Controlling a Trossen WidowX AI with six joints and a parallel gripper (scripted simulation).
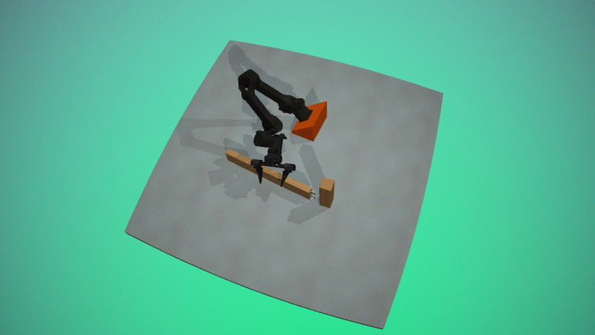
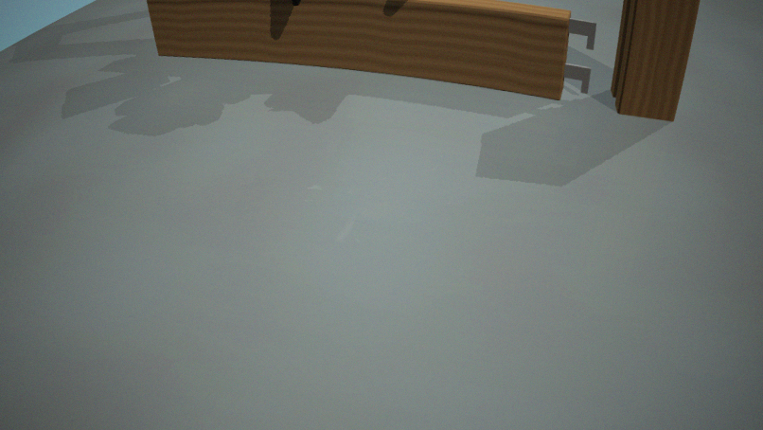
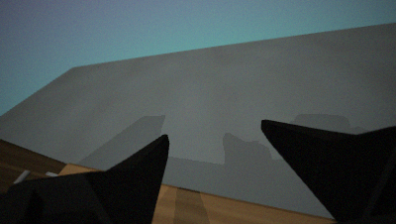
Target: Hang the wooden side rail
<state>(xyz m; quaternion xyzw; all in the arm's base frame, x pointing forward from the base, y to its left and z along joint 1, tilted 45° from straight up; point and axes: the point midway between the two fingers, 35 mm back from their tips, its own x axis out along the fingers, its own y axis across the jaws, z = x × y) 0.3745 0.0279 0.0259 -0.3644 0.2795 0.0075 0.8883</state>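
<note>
The wooden side rail (image 1: 272,173) (image 2: 363,40) (image 3: 238,213) stands on its long narrow edge on the tabletop (image 1: 270,257) (image 2: 373,266) (image 3: 198,89), probably so that its steel hooks (image 1: 313,192) (image 2: 581,26) (image 3: 22,176), one above the other with tips down, can drop over the pins. They point toward the headboard post (image 1: 326,193) (image 2: 653,59) (image 3: 25,158), near but apart from it. The hand (image 1: 271,184) (image 2: 296,2) (image 3: 214,131) is open, holding nothing, around the middle stretch of the rail as seen from above; it likely needs careful alignment before closing there. A grip nearer the hooks might help lift that end while the far end stays down. The post's slot (image 2: 626,43) faces the hooks, neither of which is in it; the pins inside cannot be made out.
</note>
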